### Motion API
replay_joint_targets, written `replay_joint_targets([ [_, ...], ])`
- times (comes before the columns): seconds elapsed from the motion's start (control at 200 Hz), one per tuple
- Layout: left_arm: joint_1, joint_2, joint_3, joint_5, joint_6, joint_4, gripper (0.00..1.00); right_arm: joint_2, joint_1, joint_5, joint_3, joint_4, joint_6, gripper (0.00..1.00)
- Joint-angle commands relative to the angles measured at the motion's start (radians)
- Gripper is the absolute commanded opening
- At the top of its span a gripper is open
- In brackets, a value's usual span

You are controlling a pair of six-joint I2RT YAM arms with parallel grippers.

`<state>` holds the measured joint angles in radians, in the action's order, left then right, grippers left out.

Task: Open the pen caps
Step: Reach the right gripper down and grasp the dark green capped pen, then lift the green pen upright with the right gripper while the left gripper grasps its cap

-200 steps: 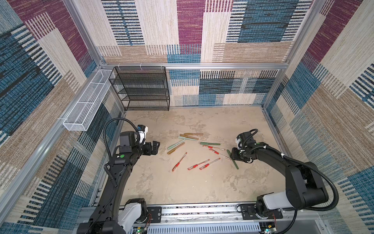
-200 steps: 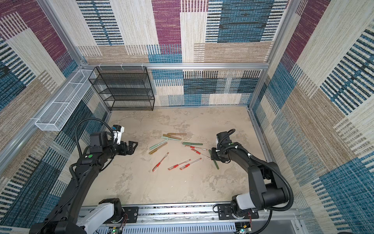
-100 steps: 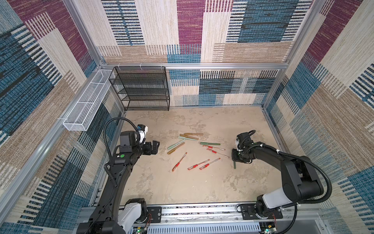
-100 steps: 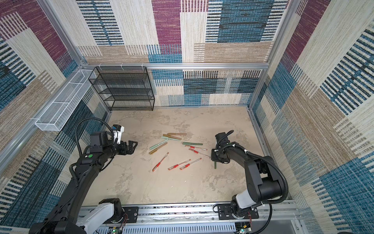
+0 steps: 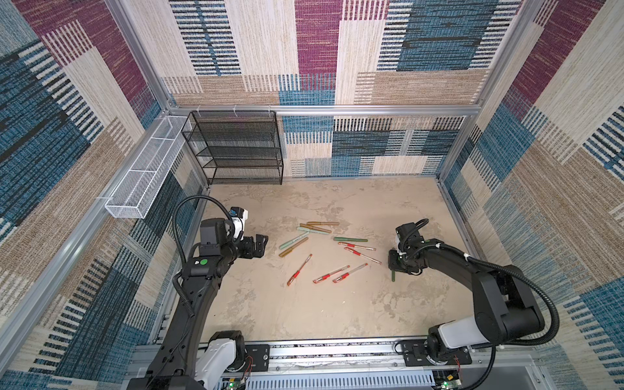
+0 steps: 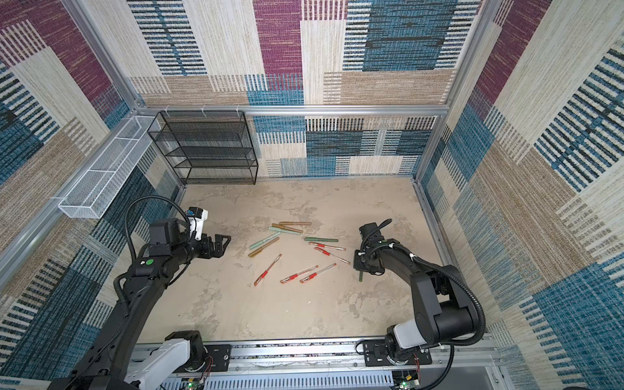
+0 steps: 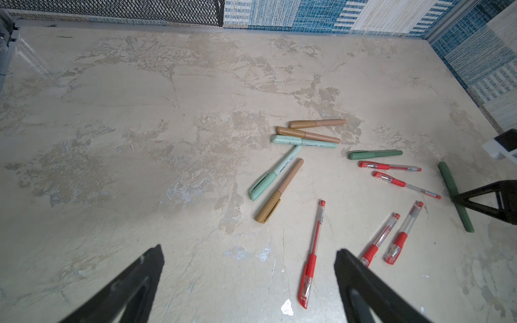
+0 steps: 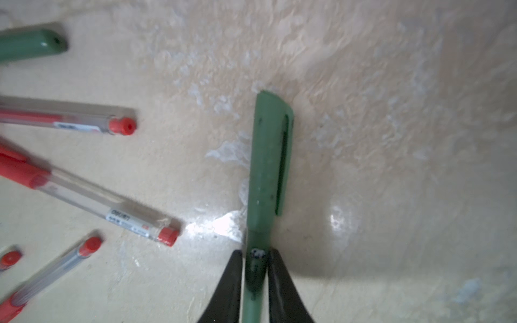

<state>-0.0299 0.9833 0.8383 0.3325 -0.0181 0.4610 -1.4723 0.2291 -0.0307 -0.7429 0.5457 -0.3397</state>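
right wrist: right gripper clamps green pen (cap on).

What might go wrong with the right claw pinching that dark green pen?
1. The right gripper pinches the dark green pen only at its very tips; the pen might swivel or slip when lifted.
2. Its cap is still on, and the open left gripper hovers far off, so the pull may misalign.

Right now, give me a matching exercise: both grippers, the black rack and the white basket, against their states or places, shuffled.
1 left gripper
2 right gripper
3 black mesh rack
4 white wire basket

A shut on the dark green pen
B open, holding nothing
C mounted along the side wall
D standing against the back wall

Pairs: 1-B, 2-A, 3-D, 4-C
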Motion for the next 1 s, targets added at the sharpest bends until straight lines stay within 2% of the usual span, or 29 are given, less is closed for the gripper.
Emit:
replay_joint_targets([
  [0.0,0.007,-0.006,0.009,0.018,0.019,-0.002,0.99,-0.012,0.007,0.014,-0.001,0.0,-0.012,0.18],
  [0.265,0.025,-0.014,0.009,0.058,0.023,0.003,0.98,0.051,0.01,0.03,-0.025,-0.001,-0.009,0.14],
  [0.396,0.028,-0.014,0.019,0.162,0.046,0.013,0.96,0.118,0.031,-0.012,-0.081,-0.031,-0.013,0.13],
  [0.646,0.05,0.006,0.008,0.494,0.132,-0.043,0.94,0.225,0.217,-0.102,-0.095,-0.337,-0.08,0.13],
  [0.847,0.095,0.077,0.055,0.537,0.226,-0.088,0.94,0.201,0.392,-0.132,-0.067,-0.65,-0.131,0.12],
  [0.997,0.125,0.168,0.121,0.536,0.291,-0.102,0.94,0.106,0.523,-0.113,-0.122,-0.752,-0.127,0.12],
])
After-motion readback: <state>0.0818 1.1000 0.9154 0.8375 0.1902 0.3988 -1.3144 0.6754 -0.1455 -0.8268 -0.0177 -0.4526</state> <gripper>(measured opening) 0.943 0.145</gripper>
